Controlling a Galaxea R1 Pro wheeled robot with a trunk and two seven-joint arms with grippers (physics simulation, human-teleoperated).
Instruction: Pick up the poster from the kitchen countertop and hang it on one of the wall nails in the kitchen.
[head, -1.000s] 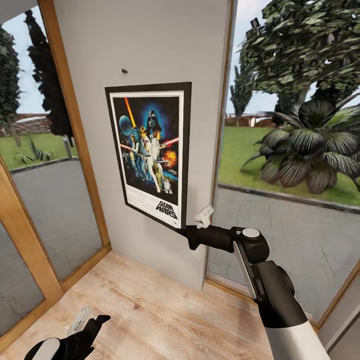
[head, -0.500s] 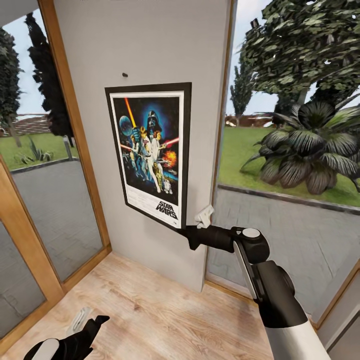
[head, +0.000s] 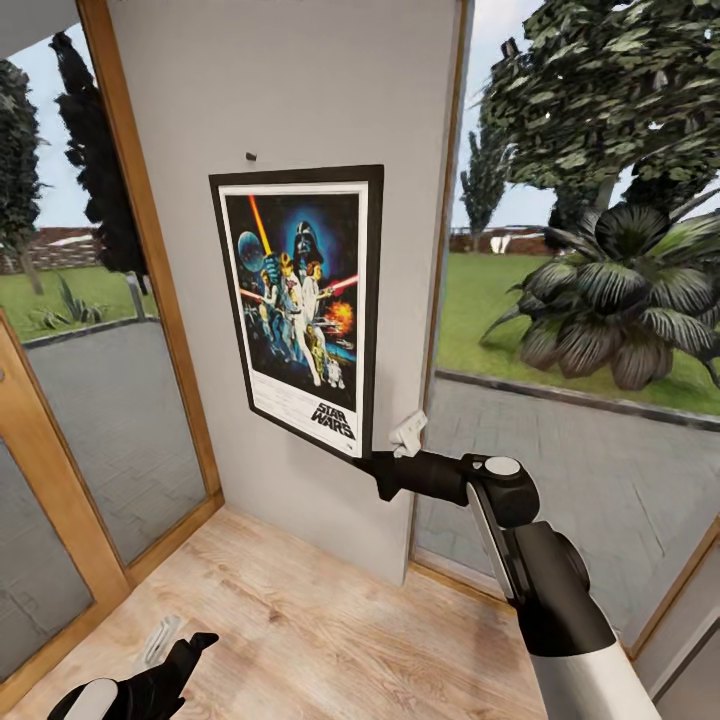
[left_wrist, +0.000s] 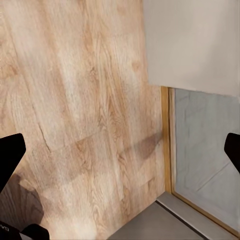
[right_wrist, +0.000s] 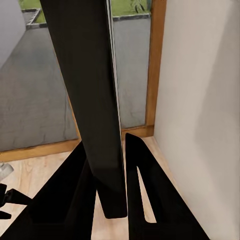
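Note:
The poster (head: 300, 300), black-framed with colourful characters and a black logo, is held out in front of a pale wall panel (head: 300, 90). My right gripper (head: 373, 462) is shut on its lower right corner. In the right wrist view the poster (right_wrist: 92, 95) runs edge-on as a dark slab between the two black fingers (right_wrist: 142, 170) of my right gripper (right_wrist: 107, 145). The wall nail (head: 251, 156), a tiny dark peg, sticks out just above the poster's top edge, left of its middle. My left gripper (head: 182, 642) hangs low over the wooden floor, open (left_wrist: 120, 150) and holding nothing.
Wood-framed glass panes (head: 110, 380) flank the narrow wall on both sides, with a large plant (head: 620, 290) and paving outside. The light wooden floor (head: 300, 620) runs to the wall base. The wall and window frame (left_wrist: 167, 145) meet in a tight corner.
The gap between the nail and the poster's top edge has narrowed a little. Both arms keep the same places in the picture and the right grip is unchanged.

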